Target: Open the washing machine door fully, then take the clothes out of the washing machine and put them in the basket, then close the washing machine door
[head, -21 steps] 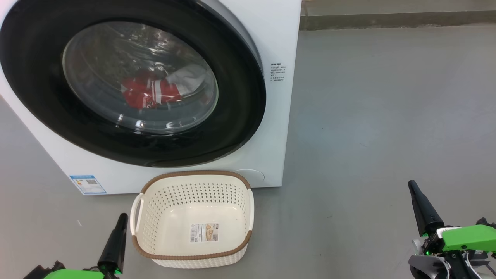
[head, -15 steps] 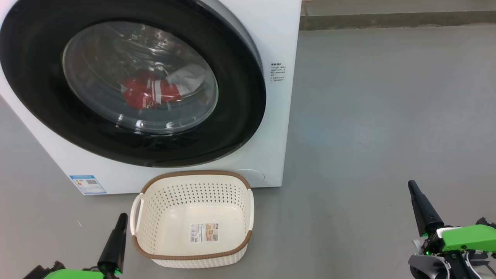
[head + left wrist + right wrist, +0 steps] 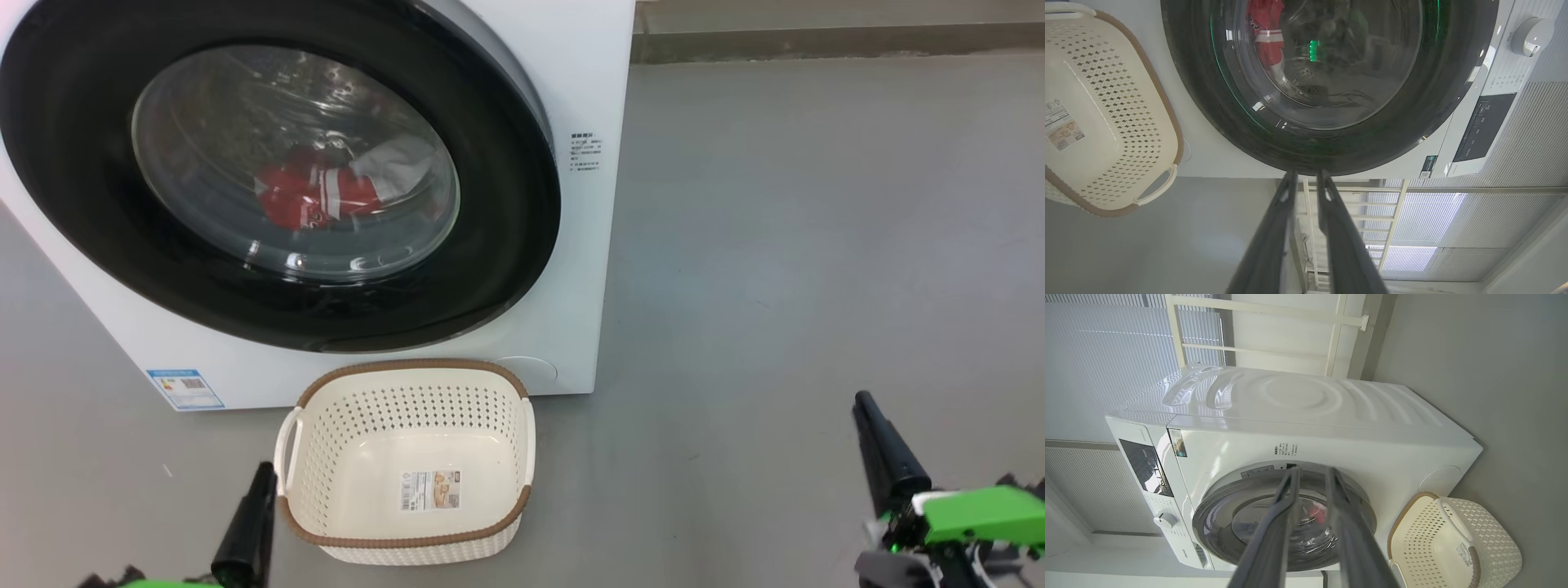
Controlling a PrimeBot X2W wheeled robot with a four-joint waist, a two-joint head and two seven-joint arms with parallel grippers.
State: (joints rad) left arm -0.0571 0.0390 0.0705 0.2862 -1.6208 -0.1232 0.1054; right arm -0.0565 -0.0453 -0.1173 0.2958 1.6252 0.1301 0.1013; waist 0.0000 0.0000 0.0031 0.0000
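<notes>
The white washing machine [image 3: 571, 65] stands at the upper left. Its washing machine door [image 3: 506, 163], a black rim around bulging glass, lies shut against the front. Behind the glass lie the red and white clothes [image 3: 314, 196], also visible in the left wrist view [image 3: 1265, 36]. The cream basket [image 3: 408, 365] sits empty on the floor just before the machine. My left gripper [image 3: 263, 474] hangs low beside the basket's left handle, its fingers [image 3: 1290, 179] a narrow gap apart and holding nothing. My right gripper [image 3: 864, 404] is far to the right over bare floor, slightly open and empty [image 3: 1312, 471].
Grey floor [image 3: 816, 245] stretches to the right of the machine, up to a low wall base [image 3: 816, 41] at the back. The machine's dial [image 3: 1531, 30] and dark control panel [image 3: 1486, 126] sit above the door. Blinds and a white rail [image 3: 1269, 312] stand behind it.
Both grippers have sunk a little towards the bottom edge of the head view. The machine, door, clothes and basket have not moved.
</notes>
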